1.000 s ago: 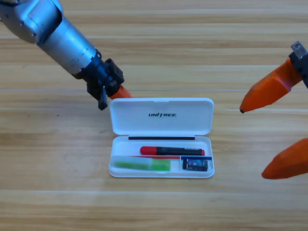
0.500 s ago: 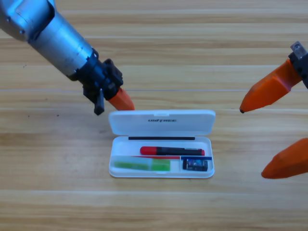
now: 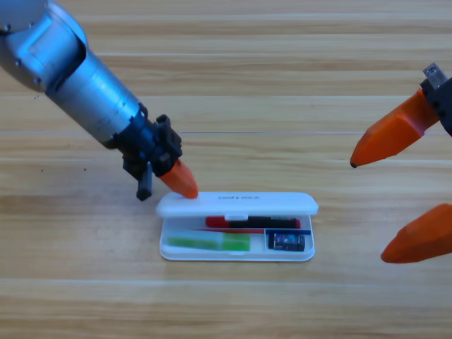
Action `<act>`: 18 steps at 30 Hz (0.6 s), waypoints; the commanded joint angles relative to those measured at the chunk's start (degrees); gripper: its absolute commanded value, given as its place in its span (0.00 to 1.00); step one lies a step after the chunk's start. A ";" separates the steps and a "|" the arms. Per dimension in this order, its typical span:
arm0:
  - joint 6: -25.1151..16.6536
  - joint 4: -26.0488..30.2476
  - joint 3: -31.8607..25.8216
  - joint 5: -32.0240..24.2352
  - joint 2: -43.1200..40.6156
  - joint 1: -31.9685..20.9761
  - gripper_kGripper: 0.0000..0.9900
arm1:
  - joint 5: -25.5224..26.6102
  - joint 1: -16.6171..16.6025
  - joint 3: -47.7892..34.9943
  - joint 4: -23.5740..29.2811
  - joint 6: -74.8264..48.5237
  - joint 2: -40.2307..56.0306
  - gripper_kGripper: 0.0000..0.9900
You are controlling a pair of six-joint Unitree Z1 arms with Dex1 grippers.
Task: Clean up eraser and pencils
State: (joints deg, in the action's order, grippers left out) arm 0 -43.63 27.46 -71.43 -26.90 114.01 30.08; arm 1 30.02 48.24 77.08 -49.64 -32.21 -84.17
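The white case (image 3: pixel 212 256) lies open at the table's middle, its lid (image 3: pixel 236 204) tipped forward over the tray. Inside, the light green pencil (image 3: pixel 208 243) lies along the front left. The black pencil with the red end (image 3: pixel 227 222) lies behind it, partly hidden by the lid. The dark blue-and-black eraser (image 3: pixel 286 242) sits in the front right compartment. My left gripper (image 3: pixel 185 187) is shut, its orange tip pressing on the lid's rear left corner. My right gripper (image 3: pixel 368 212) waits open at the right edge, holding nothing.
The grey left arm (image 3: pixel 78 78) slants in from the upper left corner across the wooden table (image 3: pixel 233 304). The right gripper's two orange jaws stand well to the right of the case.
The left gripper has moved forward, pushing the lid from upright to nearly level over the tray. The right gripper has stayed put.
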 commanded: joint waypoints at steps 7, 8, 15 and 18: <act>-0.76 -4.87 5.33 1.41 1.22 3.67 0.00 | 0.83 -0.26 -1.15 1.13 0.66 -2.49 0.97; -0.76 -5.05 5.42 1.59 1.40 3.94 0.00 | 0.83 -0.26 -1.15 1.13 0.66 -2.49 0.97; -0.67 -6.72 6.21 2.55 2.80 5.43 0.00 | 0.83 0.18 -1.23 1.13 0.66 -2.93 0.97; -0.49 -7.59 6.74 2.82 3.33 5.78 0.00 | 0.83 0.18 -1.23 1.13 0.66 -2.93 0.97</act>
State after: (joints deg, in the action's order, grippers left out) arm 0 -43.73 21.03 -66.58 -24.78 114.26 33.74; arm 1 30.03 48.25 77.08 -49.62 -32.14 -84.50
